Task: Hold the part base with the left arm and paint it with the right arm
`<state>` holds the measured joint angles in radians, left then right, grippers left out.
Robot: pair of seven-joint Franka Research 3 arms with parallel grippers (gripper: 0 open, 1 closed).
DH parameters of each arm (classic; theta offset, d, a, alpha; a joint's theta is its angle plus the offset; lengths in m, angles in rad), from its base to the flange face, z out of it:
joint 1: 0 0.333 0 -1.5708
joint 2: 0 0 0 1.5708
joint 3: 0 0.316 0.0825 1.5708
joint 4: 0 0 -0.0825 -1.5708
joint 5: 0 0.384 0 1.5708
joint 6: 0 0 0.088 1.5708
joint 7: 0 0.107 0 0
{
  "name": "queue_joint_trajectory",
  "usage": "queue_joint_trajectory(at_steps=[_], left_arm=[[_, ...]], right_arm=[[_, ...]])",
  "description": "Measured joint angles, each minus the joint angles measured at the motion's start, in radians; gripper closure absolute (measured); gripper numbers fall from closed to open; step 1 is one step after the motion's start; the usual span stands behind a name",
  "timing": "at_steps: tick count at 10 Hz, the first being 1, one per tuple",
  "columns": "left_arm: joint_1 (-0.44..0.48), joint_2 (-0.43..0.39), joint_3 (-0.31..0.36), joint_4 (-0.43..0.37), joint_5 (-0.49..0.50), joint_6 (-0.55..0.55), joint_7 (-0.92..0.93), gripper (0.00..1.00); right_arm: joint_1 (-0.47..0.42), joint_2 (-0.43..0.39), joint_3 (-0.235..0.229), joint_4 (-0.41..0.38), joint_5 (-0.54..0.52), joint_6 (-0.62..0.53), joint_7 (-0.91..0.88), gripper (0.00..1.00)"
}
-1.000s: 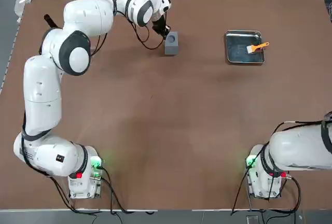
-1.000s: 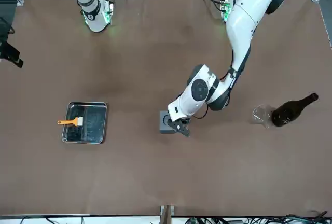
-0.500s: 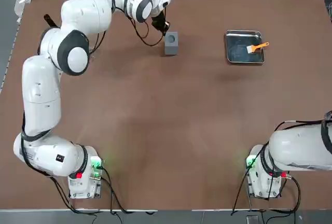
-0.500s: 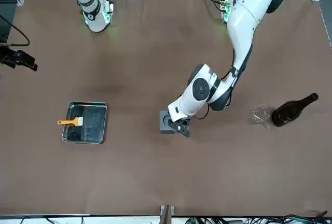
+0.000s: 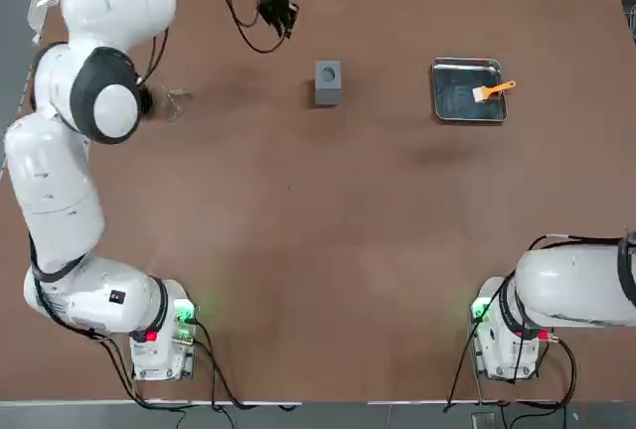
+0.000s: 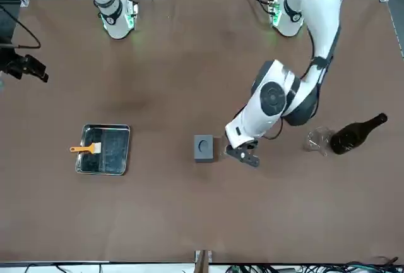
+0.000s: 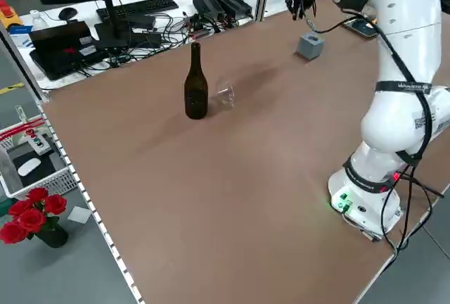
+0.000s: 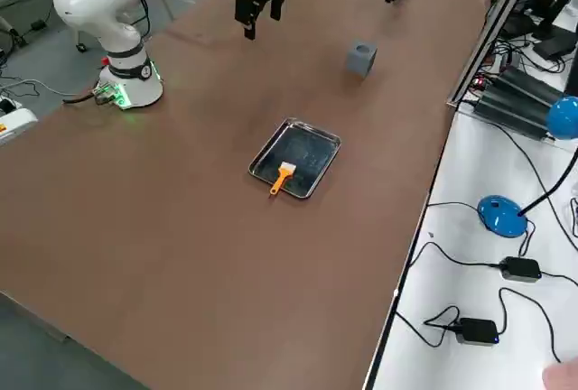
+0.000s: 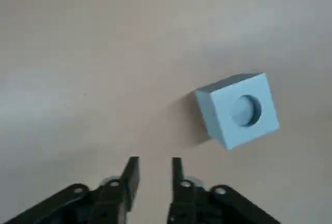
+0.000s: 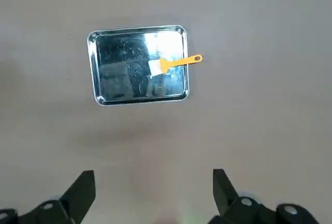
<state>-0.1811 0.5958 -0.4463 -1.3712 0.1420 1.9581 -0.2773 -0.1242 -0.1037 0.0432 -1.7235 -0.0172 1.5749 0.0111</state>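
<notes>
Left gripper (image 9: 155, 166): fingers parted, nothing between them; grey block (image 9: 238, 110) on table, apart from the jaws, to their right in top view. Right gripper (image 10: 154, 180): fingers wide apart, empty, apparently above the table; tray (image 10: 139, 66) with orange-handled brush (image 10: 174, 64) lies nearby.

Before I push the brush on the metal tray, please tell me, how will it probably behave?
The brush looks thin and small, so it is probably light and easily shifted. Its flat handle suggests it would slide or swivel, not roll. Because the handle sticks out over the rim of the tray, pressing that end might tip the bristles up.
</notes>
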Motion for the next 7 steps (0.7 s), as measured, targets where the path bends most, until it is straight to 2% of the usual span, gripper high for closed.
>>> queue_joint_trajectory(at_steps=[3,4,7], left_arm=[[0.105,-0.15,0.003,-0.01,0.002,-0.256,0.001,0.15],[0.16,-0.2,0.005,-0.016,0.004,-0.308,-0.003,0.01],[0.388,-0.313,0.004,-0.021,0.003,-0.378,0.015,0.0]], right_arm=[[0.0,-0.021,0.002,-0.005,0.0,0.002,0.0,0.0],[0.0,-0.02,0.002,-0.009,0.0,0.009,0.0,0.0],[0.0,-0.021,0.002,-0.016,0.0,0.025,0.001,0.0]])
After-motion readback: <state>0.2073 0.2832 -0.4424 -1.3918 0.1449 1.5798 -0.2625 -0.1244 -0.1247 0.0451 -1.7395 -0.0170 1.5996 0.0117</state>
